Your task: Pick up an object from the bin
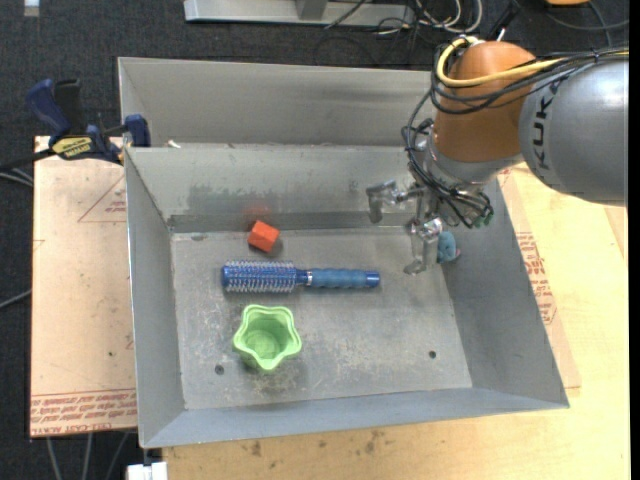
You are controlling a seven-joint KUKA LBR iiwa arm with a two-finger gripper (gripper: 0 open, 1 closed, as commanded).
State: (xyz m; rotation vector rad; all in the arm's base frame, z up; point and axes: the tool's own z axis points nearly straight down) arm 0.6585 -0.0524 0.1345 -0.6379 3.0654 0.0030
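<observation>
Carpet (80,38), dark, lies behind scuffed grey bin (380,343) holding brush (300,279), cup (267,338), block (264,236).

place: robotics lab | cues: KUKA arm (585,133), metal bin (150,268), floor cables (440,8)

The two-finger metal gripper (405,230) hangs low in the grey metal bin (500,308). A small blue object (447,246) sits just beside it. Toward the view's left lies a blue plastic hairbrush (300,279), its handle end nearest the gripper. Farther that way are a small orange block (264,236) and a green scalloped plastic cup (267,338).
</observation>
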